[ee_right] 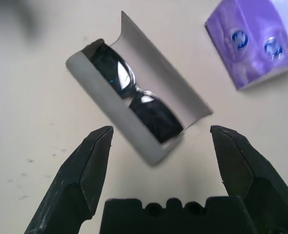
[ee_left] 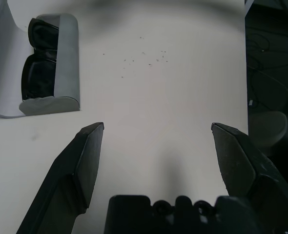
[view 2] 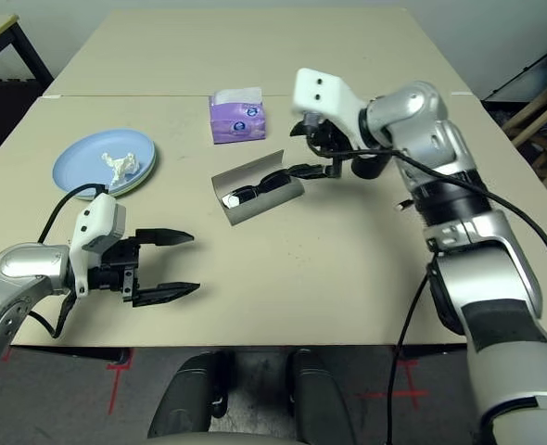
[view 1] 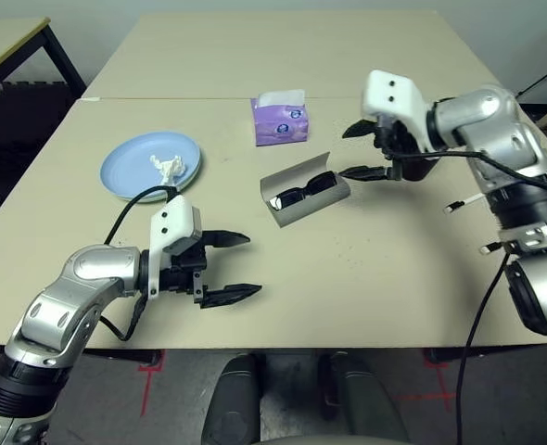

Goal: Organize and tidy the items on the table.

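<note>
A grey glasses case [view 1: 303, 191] lies open at the middle of the table [view 1: 375, 278], with black sunglasses [ee_right: 134, 97] inside it. My right gripper [view 1: 343, 152] hovers open just right of the case, one finger at its end, holding nothing. Over the near-left part of the table my left gripper [view 1: 254, 265] is open and empty, apart from the case. A light blue plate [view 1: 130, 171] at the left carries a crumpled white paper wad [view 1: 169, 167]. Two white pens [view 1: 465, 201] lie by my right forearm. A black cup [view 1: 422, 169] is mostly hidden behind my right wrist.
A purple tissue pack [view 1: 280, 121] stands behind the case, near the seam across the table. A separate black-framed table [view 1: 14, 46] is at the far left. Black cables run along both arms. Bare tabletop lies between my grippers and along the near edge.
</note>
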